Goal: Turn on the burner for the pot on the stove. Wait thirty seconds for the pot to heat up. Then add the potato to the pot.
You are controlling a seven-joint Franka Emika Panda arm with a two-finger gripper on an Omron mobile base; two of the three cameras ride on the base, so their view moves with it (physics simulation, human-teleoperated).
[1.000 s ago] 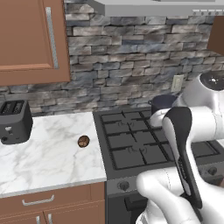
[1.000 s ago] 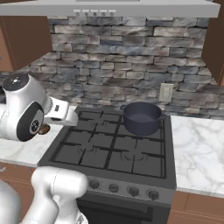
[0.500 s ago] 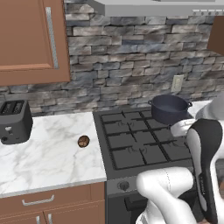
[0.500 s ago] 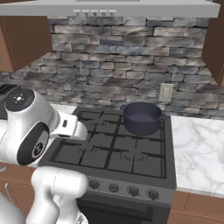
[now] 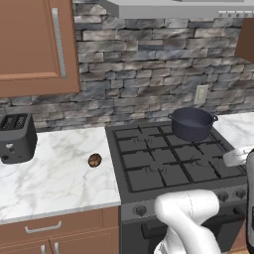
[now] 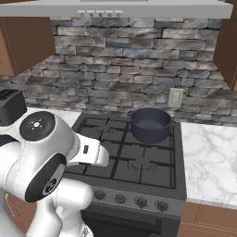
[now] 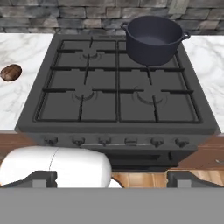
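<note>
Marble counter (image 5: 59,168), left of stove (image 5: 168,163): potato (image 5: 95,159) near its right edge, prob. light, firm, roundish; pinch across short axis. Gripper (image 7: 111,177) fingers spread wide, holding nothing.

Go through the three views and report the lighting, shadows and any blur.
Left base view: even, flat light, with soft shade under the potato and beside the pot. Right base view: slightly soft overall, with the pot's floor a lighter grey than its walls and no glare. Hand view: slightly soft, with the stove grates a little blurred.
</note>
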